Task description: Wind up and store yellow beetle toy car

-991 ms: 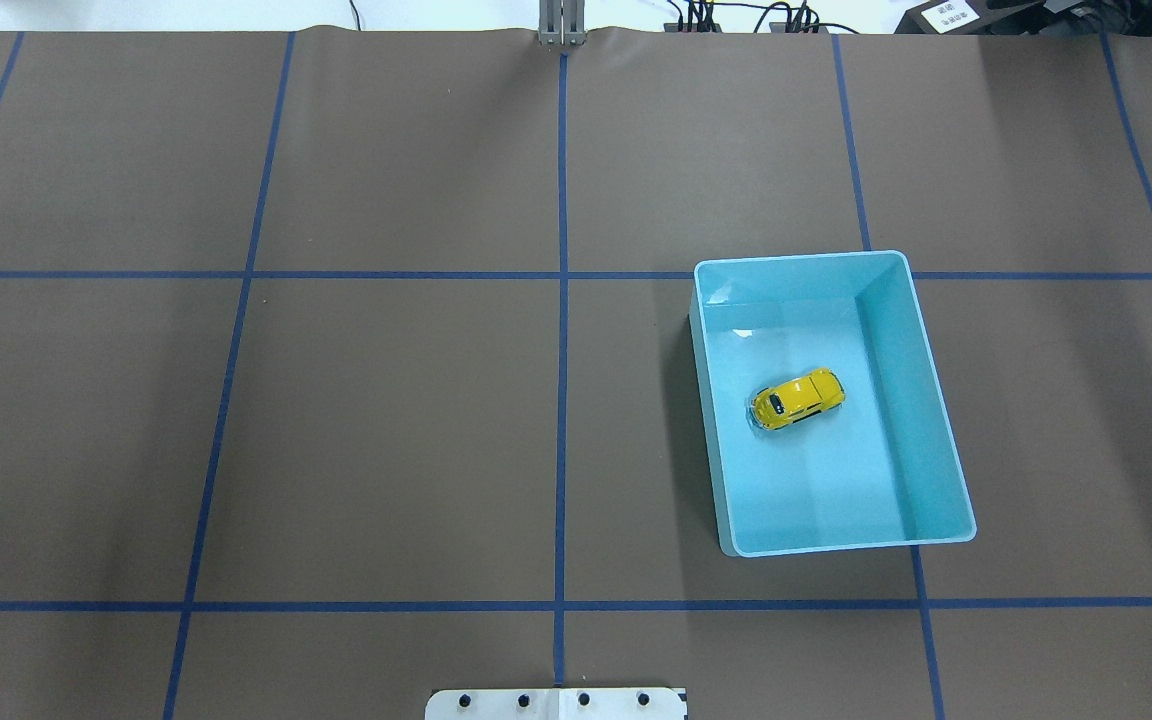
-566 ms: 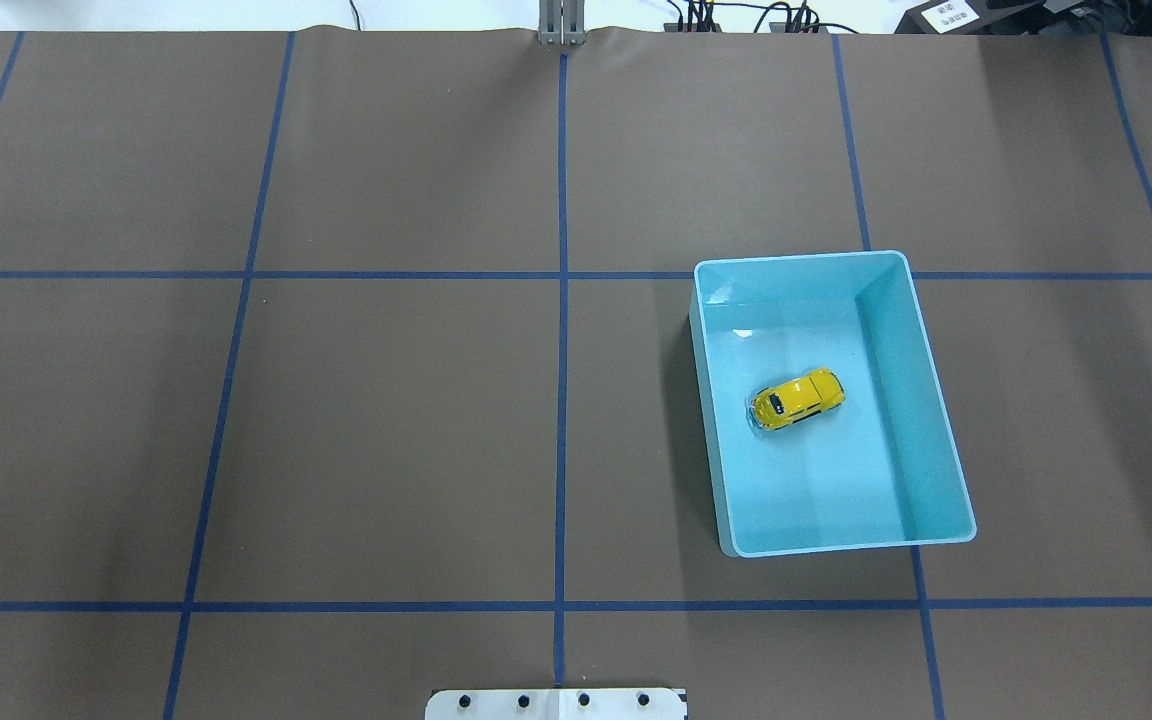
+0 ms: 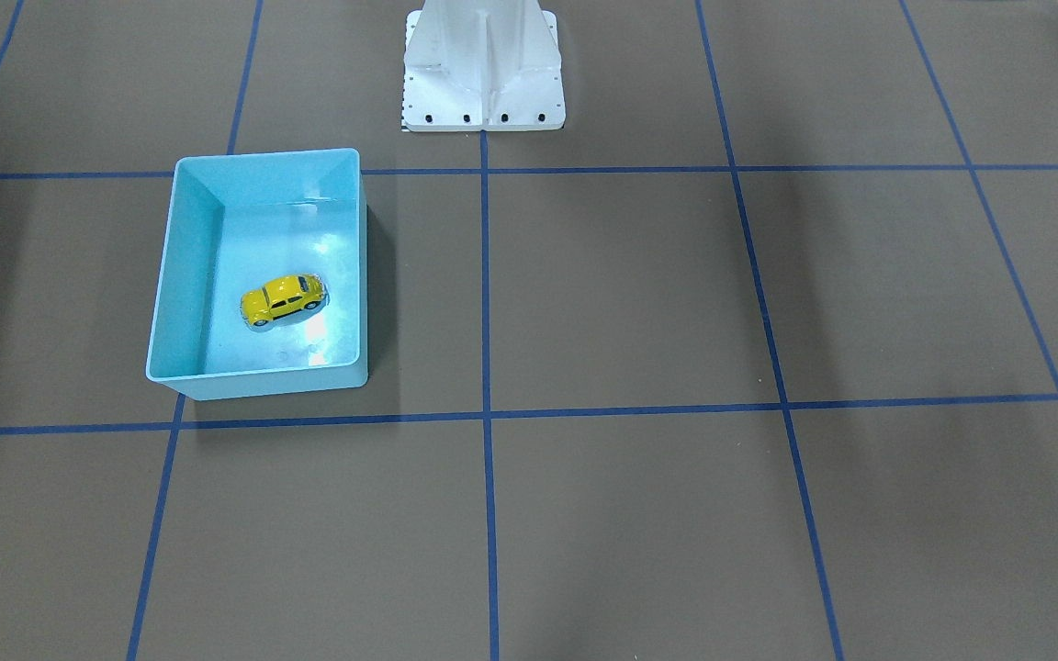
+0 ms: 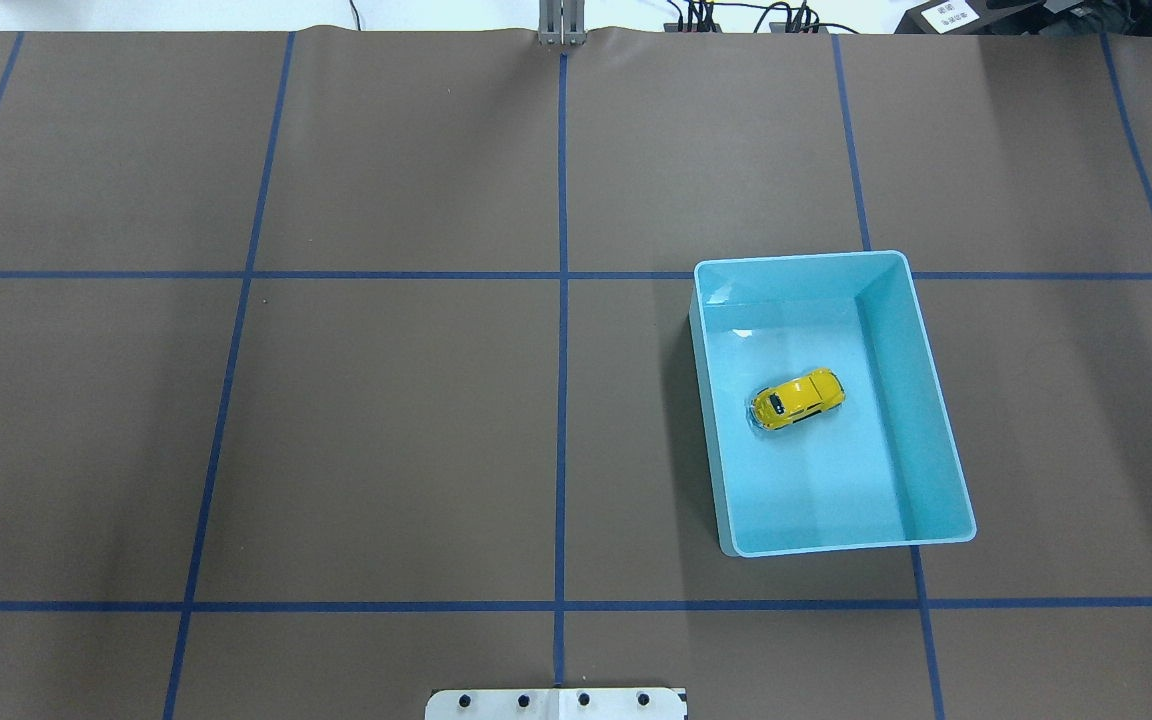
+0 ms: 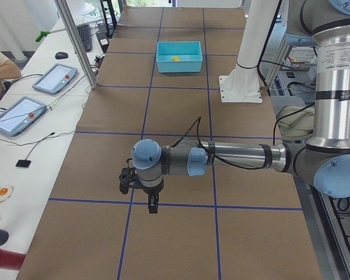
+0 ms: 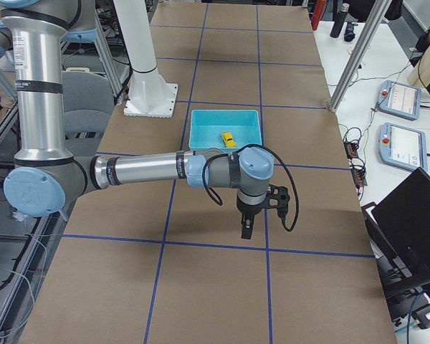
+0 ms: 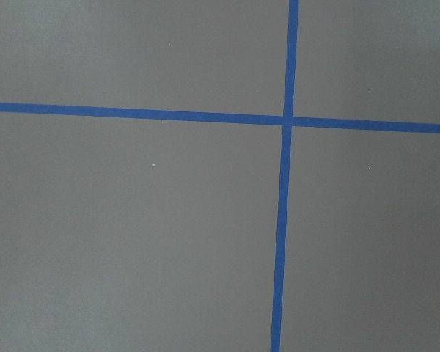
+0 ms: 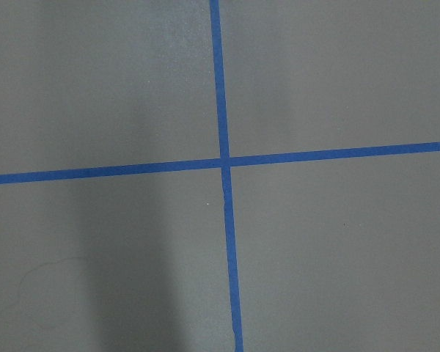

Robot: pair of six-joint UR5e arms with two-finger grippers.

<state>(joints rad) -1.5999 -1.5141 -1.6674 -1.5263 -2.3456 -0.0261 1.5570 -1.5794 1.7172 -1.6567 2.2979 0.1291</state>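
Note:
The yellow beetle toy car (image 4: 798, 398) (image 3: 282, 298) stands on its wheels near the middle of the light-blue bin (image 4: 801, 257) (image 3: 258, 381), free of any gripper. It shows as a yellow speck in the side views (image 5: 175, 58) (image 6: 228, 138). My left gripper (image 5: 153, 207) hangs over bare table far from the bin, pointing down. My right gripper (image 6: 246, 229) hangs well beyond the bin's outer end. Both show only in the side views, so I cannot tell whether they are open or shut. The wrist views show only brown mat and blue tape.
The white robot base (image 3: 483, 64) stands at the table's robot-side edge. Side tables hold tablets (image 5: 52, 79) (image 6: 400, 99) and a laptop (image 6: 416, 215). A person's arm (image 5: 0, 67) rests at one. Metal posts (image 5: 76, 44) (image 6: 358, 54) rise beside the table.

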